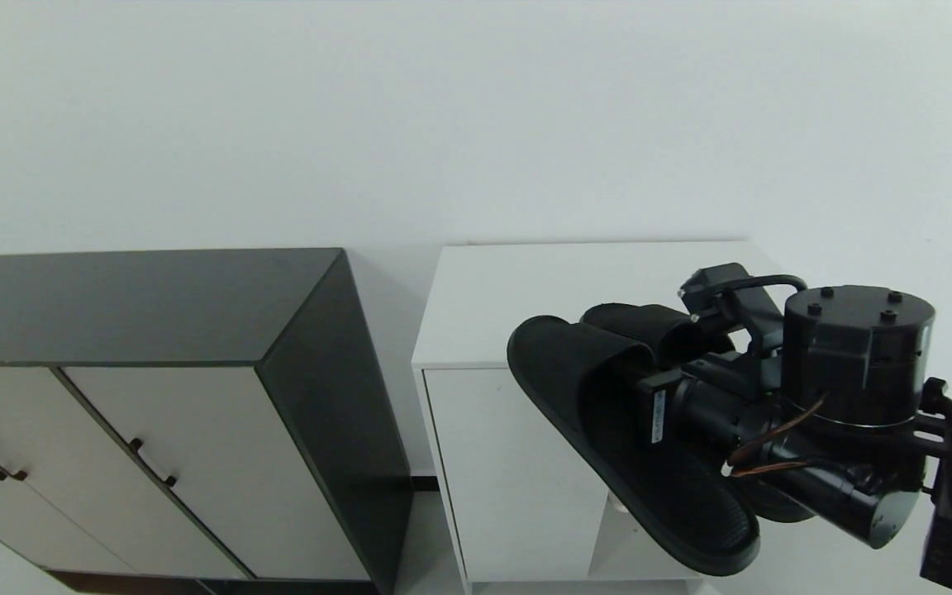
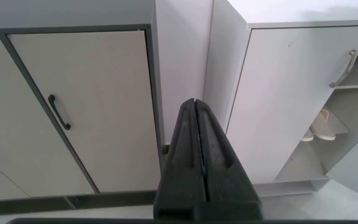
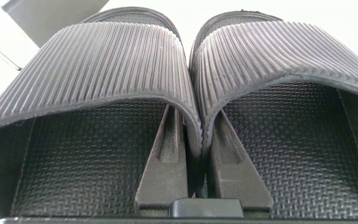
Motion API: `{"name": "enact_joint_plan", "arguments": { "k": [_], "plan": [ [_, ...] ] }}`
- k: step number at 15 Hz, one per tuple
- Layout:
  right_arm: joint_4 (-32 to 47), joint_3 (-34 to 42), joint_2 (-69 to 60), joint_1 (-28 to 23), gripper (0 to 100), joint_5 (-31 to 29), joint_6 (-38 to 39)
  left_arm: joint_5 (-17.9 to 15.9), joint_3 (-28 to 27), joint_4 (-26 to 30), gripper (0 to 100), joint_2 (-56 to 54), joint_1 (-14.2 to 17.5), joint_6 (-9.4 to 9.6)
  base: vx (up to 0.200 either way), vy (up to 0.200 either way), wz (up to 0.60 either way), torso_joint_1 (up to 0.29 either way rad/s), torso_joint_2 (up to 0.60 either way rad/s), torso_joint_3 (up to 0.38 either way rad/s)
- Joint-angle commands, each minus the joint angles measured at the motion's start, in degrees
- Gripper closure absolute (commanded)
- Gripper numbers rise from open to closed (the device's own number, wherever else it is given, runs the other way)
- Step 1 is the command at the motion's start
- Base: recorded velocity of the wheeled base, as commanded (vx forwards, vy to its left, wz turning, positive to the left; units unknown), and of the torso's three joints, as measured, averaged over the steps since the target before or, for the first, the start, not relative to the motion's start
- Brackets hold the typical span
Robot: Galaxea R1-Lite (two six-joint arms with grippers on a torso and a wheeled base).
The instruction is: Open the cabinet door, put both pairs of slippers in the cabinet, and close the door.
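Black slippers: light, soft, bendy, grippy. R hand pinches both inner strap sides together, good hold spot. L hand pressed together, empty.

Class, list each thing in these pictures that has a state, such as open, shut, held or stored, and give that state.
left gripper: shut, empty.
right gripper: shut on the black slippers.
black slippers: held together, off the ground.
dark cabinet: doors shut.
white cabinet: open, shelves showing.
white slippers: stored inside the white cabinet.
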Motion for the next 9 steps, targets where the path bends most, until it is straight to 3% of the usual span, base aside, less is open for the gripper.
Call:
{"name": "enact_joint_plan", "arguments": {
  "k": [1,6,9],
  "plan": [
    [-0.01,0.59,-2.52,-0.11,100,0.12,0.52,-0.02,0.0,0.0,100,0.04,0.01,0.02,0.0,0.0,0.0,0.0,0.0,0.0],
    [0.34,2.18,-3.05,-0.29,100,0.21,0.52,-0.02,0.0,0.09,100,0.04,0.01,0.11,0.0,0.0,0.0,0.0,0.0,0.0],
    [0.34,2.53,-2.88,-0.29,100,0.12,0.43,-0.02,0.0,0.0,100,0.04,0.01,0.11,0.0,-0.2,0.0,-0.002,0.0,0.004]
  ]
}}
